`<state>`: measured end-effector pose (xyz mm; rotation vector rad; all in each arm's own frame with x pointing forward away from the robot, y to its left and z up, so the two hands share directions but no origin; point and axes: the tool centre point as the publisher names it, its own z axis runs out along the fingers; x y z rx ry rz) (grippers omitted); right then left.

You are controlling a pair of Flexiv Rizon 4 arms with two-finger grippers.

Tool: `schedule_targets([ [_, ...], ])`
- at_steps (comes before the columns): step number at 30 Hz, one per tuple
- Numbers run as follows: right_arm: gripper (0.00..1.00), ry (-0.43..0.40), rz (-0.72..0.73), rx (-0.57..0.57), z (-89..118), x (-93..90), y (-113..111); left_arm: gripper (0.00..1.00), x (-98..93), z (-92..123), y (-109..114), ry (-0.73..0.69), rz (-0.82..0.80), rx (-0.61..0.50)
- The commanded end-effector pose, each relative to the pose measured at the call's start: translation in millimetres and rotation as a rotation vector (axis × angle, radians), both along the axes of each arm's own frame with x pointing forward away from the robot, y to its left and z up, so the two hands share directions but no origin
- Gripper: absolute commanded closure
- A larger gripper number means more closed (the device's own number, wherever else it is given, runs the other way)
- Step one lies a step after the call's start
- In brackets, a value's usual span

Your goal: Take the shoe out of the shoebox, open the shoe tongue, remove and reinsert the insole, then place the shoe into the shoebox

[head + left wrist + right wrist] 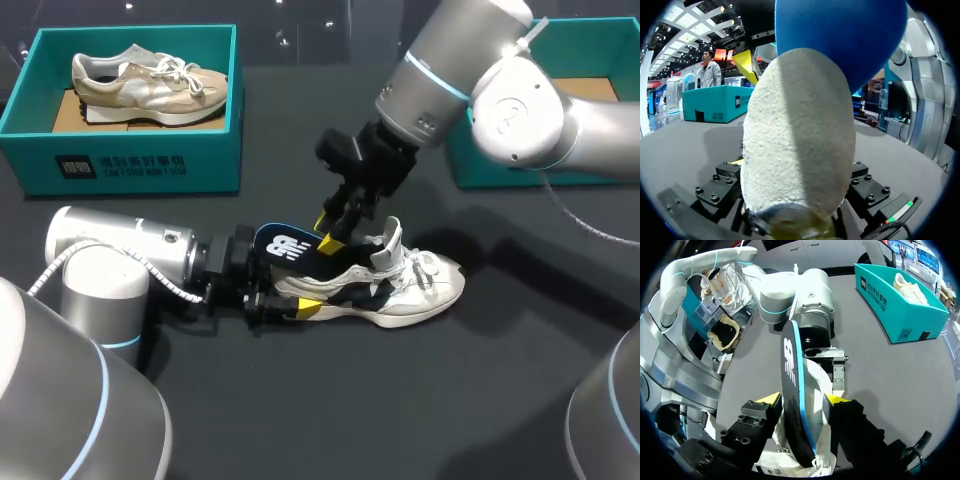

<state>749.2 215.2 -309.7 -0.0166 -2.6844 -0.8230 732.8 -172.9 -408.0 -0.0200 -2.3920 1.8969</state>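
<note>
The shoe (pixel 410 285) rests sole-down on the surface (pixel 400 400), with its heel clamped by the left gripper (pixel 290 300). The right gripper's part-open fingers are around the insole (pixel 285 245), which is half out of the collar. The insole is probably light and floppy, so grip it mid-length, by the edges.

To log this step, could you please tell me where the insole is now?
In the head view, the insole stands partly out of the white shoe mid-table, between the right claw's part-open fingers, with the left claw gripping the shoe's heel.

The insole (pixel 285 245) stands apparently half in shoe (pixel 420 290), shoebox (pixel 130 165) behind-left.
</note>
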Motion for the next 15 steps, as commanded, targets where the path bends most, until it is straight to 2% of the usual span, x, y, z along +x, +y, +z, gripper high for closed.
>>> schedule_targets([
  [1,0.47,0.035,0.018,0.005,-4,3.1,5,1.0,0.0,-1,0,0.0,0.0,0.001],
  [15,0.51,0.109,0.013,0.038,-7,-8.5,8,1.0,0.0,-1,0,0.0,0.0,0.001],
])
